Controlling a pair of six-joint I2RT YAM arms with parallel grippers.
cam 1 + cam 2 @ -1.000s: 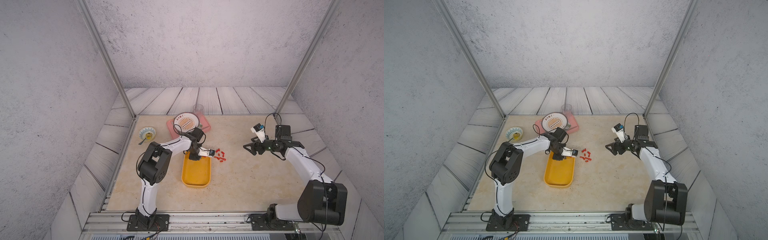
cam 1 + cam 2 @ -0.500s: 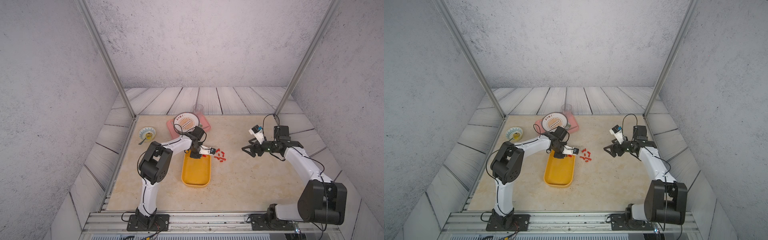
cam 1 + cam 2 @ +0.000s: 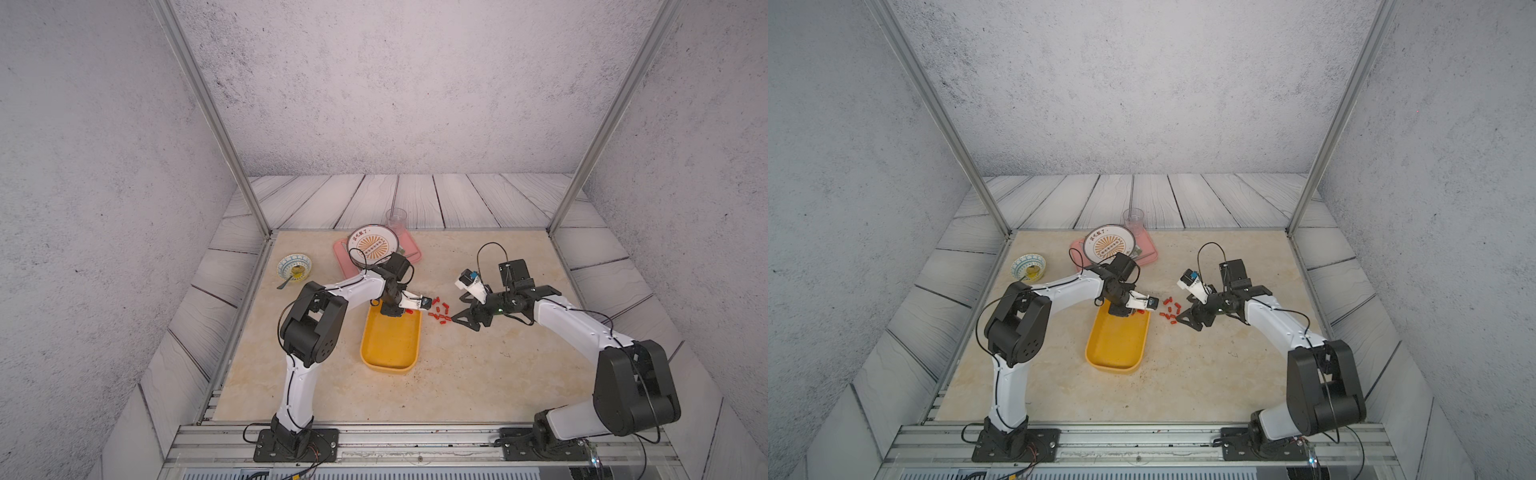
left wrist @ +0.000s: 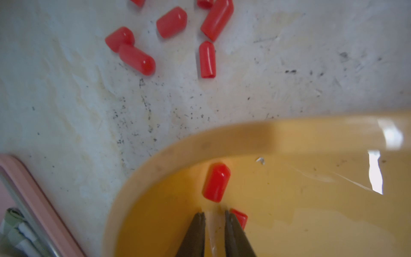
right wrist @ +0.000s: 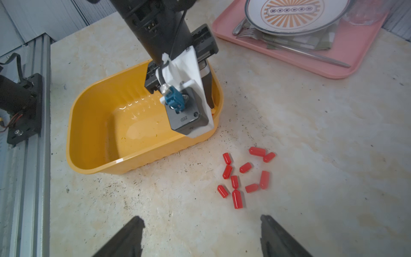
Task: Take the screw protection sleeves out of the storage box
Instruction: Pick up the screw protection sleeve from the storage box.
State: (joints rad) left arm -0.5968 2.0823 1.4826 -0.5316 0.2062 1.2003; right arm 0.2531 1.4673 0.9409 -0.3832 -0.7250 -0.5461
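Left tool (image 4: 214, 214) in storage box (image 4: 244, 131), tips slightly apart, red sleeve (image 4: 216, 182) just ahead, right tool (image 5: 202, 219) wide apart

My left arm (image 3: 351, 289) rises from its base, folds at the elbow and runs forward and inward. The wrist bends so that my left claw (image 4: 214, 219) points steeply down. Its two dark fingers (image 4: 193, 233) stand a narrow slit apart, with nothing gripped between them. My right arm (image 3: 575, 328) stretches forward and inward, its forearm sloping low. My right claw (image 5: 202, 232) slants downward, aimed toward my left arm, jaws spread wide and empty. In both top views the two claws are near each other but not touching.
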